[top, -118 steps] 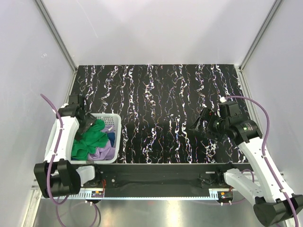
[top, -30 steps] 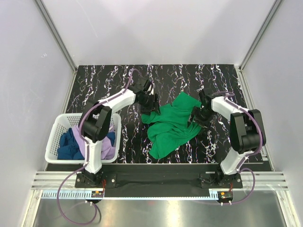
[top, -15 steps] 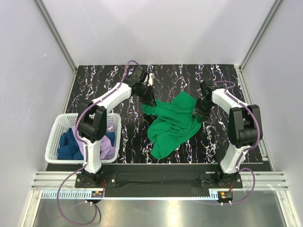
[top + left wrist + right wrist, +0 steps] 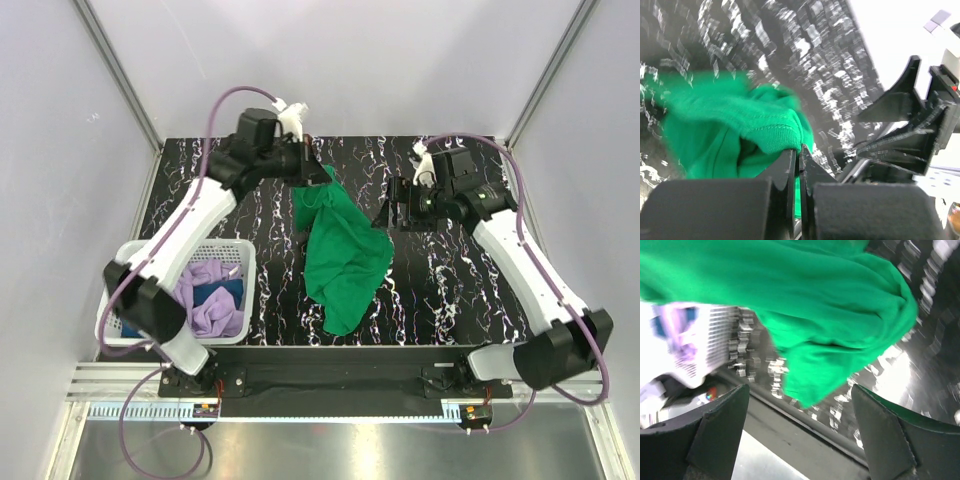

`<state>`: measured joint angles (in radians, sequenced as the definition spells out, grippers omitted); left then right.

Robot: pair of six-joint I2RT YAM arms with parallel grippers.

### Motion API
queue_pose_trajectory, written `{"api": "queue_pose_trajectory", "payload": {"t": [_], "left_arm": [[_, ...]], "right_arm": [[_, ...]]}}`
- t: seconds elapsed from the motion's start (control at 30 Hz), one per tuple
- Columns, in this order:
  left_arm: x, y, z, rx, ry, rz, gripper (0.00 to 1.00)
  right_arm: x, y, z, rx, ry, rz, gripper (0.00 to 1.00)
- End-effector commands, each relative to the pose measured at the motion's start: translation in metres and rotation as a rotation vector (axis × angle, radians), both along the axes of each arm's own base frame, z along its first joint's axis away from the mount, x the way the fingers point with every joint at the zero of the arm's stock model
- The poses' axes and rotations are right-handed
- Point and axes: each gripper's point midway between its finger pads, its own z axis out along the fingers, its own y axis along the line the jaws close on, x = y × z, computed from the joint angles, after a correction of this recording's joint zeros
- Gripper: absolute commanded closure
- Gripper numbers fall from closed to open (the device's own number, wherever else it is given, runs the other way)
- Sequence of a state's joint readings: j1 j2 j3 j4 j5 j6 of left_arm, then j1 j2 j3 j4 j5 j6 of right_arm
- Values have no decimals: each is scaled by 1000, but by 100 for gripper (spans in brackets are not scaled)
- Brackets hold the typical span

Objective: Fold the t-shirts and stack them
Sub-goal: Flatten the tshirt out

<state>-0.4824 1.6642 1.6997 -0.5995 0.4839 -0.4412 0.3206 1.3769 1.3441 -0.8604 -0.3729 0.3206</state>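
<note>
The bright green t-shirt (image 4: pixel 345 250) hangs lengthwise over the middle of the black marbled table, its lower end trailing toward the front edge. My left gripper (image 4: pixel 310 168) is raised at the back, shut on the shirt's top hem; the left wrist view shows the ribbed green edge (image 4: pixel 775 132) pinched at its jaws (image 4: pixel 799 150). My right gripper (image 4: pixel 393 215) hovers just right of the shirt, open, nothing between its fingers (image 4: pixel 720 435); green cloth (image 4: pixel 830 305) fills that view above them. The lilac t-shirt (image 4: pixel 210 315) and dark blue t-shirt (image 4: pixel 222 293) lie crumpled in the basket.
The white lattice basket (image 4: pixel 215 340) stands at the table's front left, also visible in the right wrist view (image 4: pixel 715 340). White walls and metal posts enclose the table on three sides. A metal rail runs along the front edge (image 4: pixel 320 385).
My left gripper has closed on the green shirt's hem and lifted it up and back, stretching it out. My right gripper has stayed open and moved clear of the cloth.
</note>
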Motion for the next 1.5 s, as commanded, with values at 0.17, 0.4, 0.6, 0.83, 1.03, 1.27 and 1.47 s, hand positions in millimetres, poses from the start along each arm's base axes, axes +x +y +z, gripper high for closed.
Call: {"api": "queue_pose_trajectory", "payload": {"t": [0.17, 0.4, 0.6, 0.83, 1.03, 1.27, 1.47], "left_arm": [[-46, 12, 143, -245, -298, -46, 96], [-87, 44, 203, -353, -365, 63, 100], [-110, 116, 264, -385, -530, 391, 100], [-81, 67, 266, -425, -445, 252, 100], [-52, -42, 214, -414, -298, 109, 100], [-72, -197, 112, -305, -51, -131, 34], [-61, -135, 112, -140, -152, -42, 22]], "right_arm": [[-10, 56, 85, 190, -224, 305, 9], [-26, 71, 116, 299, -215, 316, 12], [-29, 39, 106, 208, -144, 34, 12], [-57, -22, 79, 12, -88, -224, 11], [-88, -69, 98, -46, -138, -416, 11], [-116, -103, 98, -98, -114, -566, 8], [-125, -90, 74, -71, -22, -521, 8]]}}
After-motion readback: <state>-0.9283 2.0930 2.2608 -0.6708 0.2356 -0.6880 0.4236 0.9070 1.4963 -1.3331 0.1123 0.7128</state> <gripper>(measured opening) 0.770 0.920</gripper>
